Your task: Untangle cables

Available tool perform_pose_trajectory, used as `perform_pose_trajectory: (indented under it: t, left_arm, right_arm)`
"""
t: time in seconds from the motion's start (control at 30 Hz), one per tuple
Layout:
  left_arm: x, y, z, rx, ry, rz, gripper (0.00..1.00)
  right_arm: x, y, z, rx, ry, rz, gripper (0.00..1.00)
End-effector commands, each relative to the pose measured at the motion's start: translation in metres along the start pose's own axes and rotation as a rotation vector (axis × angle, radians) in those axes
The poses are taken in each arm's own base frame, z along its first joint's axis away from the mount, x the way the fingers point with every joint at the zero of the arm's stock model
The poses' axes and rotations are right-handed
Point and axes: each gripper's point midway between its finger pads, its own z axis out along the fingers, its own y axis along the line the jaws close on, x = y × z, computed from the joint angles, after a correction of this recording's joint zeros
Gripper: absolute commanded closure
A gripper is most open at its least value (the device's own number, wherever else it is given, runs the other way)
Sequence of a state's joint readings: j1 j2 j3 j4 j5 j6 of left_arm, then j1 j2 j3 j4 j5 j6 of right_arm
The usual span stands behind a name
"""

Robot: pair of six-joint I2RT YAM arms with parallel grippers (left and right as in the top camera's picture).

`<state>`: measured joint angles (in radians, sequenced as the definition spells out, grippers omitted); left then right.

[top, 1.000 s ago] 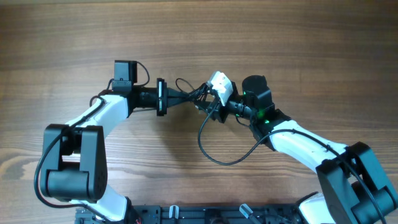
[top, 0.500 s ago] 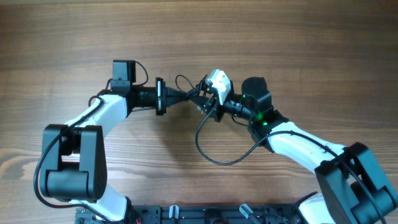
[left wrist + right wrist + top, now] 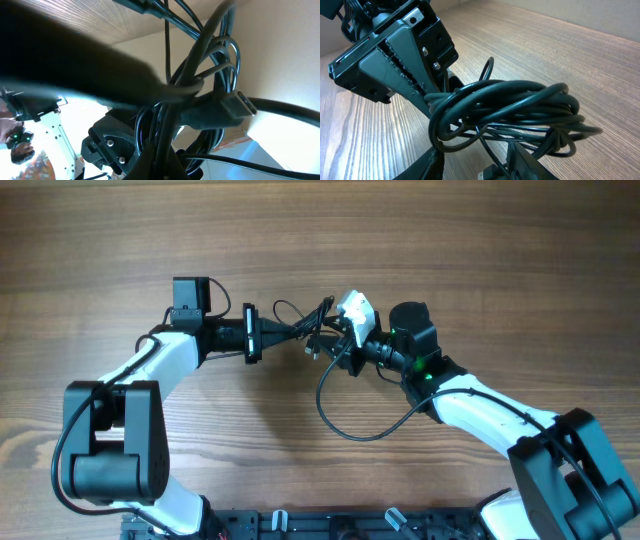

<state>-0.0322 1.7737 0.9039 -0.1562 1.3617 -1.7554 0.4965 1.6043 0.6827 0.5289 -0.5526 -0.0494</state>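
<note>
Our left claw (image 3: 298, 332) is clenching hard on the cables (image 3: 315, 330), its two fingers meeting on one end of the knot, as the right wrist view is showing us (image 3: 429, 97). Our right claw (image 3: 334, 348) is sitting at the other end with its fingers standing partly apart and strands running between them (image 3: 479, 150); we cannot tell whether it is really gripping or only straddling them. The cables are hanging between the two claws, lifted well above the table (image 3: 450, 240) near its middle, bunched into several overlapping coils (image 3: 510, 107). From the right wrist that arm's own cable is looping out toward our near side and curving back along the arm, where its end is hidden. We are judging these cords to be light, soft and springy, with smooth jackets that are likely to slip through a loose pinch, and the coils are looking ready to snag on each other when pulled. A flat plug (image 3: 237, 105) is showing in the left wrist view; a plug or the cord just behind it is looking to us like the surest place to take hold, being stiffer than the cord. The long axis of the bunch is running left to right between the claws, nearly level across the overhead view, while the loop of the right arm's own cable is pointing away from it toward us.
</note>
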Motion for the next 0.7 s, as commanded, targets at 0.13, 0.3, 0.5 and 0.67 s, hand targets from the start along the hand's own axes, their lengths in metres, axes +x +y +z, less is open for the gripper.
perform_pose_trajectory:
  t: [0.13, 0.3, 0.5, 0.67]
  left_arm:
    - [0.006, -0.001, -0.002, 0.003, 0.015, 0.028, 0.96]
    - [0.007, -0.001, -0.002, 0.001, 0.017, 0.029, 0.96]
    - [0.007, -0.001, -0.002, 0.001, 0.017, 0.028, 0.96]
    - [0.008, 0.0, -0.002, -0.001, 0.024, 0.029, 0.96]
  right_arm:
    - [-0.011, -0.001, -0.001, -0.002, -0.026, 0.021, 0.54]
    - [-0.012, 0.001, 0.0, -0.012, -0.029, 0.018, 0.48]
    - [-0.02, 0.001, -0.001, -0.015, -0.06, -0.002, 0.49]
    - [-0.021, 0.001, -0.001, -0.015, -0.065, -0.004, 0.5]
